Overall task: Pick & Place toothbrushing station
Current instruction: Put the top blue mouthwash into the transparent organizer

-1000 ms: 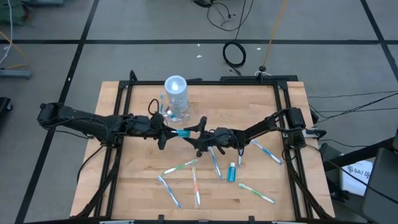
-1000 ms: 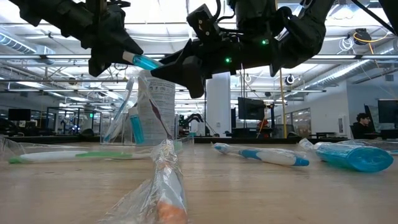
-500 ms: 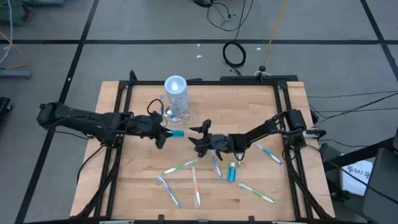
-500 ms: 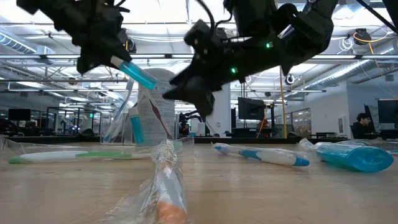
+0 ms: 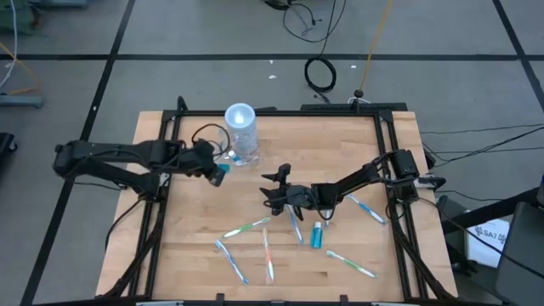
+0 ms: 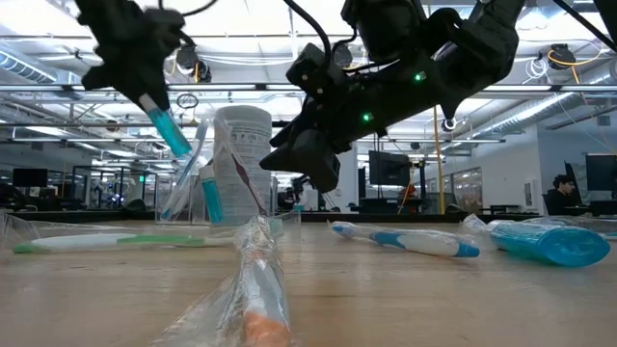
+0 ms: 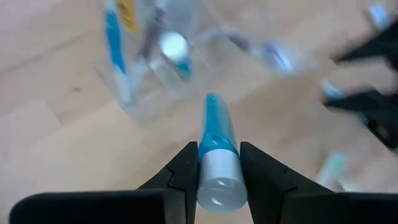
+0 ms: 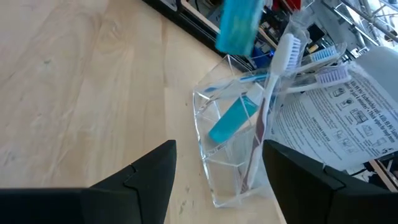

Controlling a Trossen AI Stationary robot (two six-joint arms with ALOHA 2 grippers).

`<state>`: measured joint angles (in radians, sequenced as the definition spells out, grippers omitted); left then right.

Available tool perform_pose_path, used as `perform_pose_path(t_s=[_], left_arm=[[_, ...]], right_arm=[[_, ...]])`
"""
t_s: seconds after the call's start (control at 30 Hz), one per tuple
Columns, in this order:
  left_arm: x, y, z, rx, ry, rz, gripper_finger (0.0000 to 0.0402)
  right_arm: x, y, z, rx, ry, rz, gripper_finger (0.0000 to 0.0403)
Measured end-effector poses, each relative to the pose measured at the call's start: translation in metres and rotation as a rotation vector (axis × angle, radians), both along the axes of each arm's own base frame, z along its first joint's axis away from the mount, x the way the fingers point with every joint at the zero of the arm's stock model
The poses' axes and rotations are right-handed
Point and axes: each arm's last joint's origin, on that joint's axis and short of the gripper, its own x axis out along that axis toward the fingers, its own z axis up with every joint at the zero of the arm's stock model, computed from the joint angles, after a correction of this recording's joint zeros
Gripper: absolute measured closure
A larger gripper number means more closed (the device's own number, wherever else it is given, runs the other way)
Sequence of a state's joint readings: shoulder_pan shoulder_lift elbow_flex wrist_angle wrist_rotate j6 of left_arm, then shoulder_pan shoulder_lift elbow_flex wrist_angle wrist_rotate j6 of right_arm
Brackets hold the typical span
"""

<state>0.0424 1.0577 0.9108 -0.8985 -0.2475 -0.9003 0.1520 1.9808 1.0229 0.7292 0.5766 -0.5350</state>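
Observation:
The toothbrushing station is a clear cylinder with a pale round top (image 5: 240, 119) and a low clear tray part (image 8: 233, 158). It stands upright at the table's far middle and holds toothbrushes and a teal tube. My left gripper (image 5: 212, 170) is just left of it, above the table, shut on a teal tube with a white cap (image 7: 212, 134). In the low view that tube (image 6: 170, 130) slants down. My right gripper (image 5: 270, 185) stands open at mid-table, pointing at the tray, with nothing between its fingers (image 8: 146, 171). My left gripper pinches the teal tube at its white cap end (image 7: 217, 169) between its two fingers. The fingers come slanting down from the table's left, and the tube runs on along them. The tube is lifted clear, its teal end (image 6: 180, 146) lowest, pointing toward the station's tray.
Several toothbrushes (image 5: 246, 228) and another teal tube (image 5: 317, 235) lie on the near half of the table. A toothbrush in a plastic wrapper (image 6: 258, 289) lies close to the low camera. A black rail frame (image 5: 170, 127) borders the wooden top.
My left gripper has drawn away from my right gripper, toward the station, and has tipped from near level to pointing steeply down. The teal tube went with it and now slants down. My right gripper has sunk a little and stayed at mid-table.

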Motion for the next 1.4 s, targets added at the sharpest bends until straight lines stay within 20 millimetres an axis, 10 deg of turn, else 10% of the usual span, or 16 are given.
perform_pose_path(t_s=[0.57,0.97,1.4], left_arm=[[0.058,0.046,-0.03,-0.023,-0.074,-0.121,0.0305],[0.065,0.053,0.006,0.147,-0.129,-0.159,0.0305],[0.046,0.05,-0.003,0.126,0.115,-0.112,0.0305]], right_arm=[[0.0,0.0,-0.001,-0.001,0.008,0.001,0.0176],[0.0,0.0,-0.001,-0.002,0.016,0.001,0.018],[-0.001,0.0,-0.002,0.041,0.008,-0.012,0.0179]])
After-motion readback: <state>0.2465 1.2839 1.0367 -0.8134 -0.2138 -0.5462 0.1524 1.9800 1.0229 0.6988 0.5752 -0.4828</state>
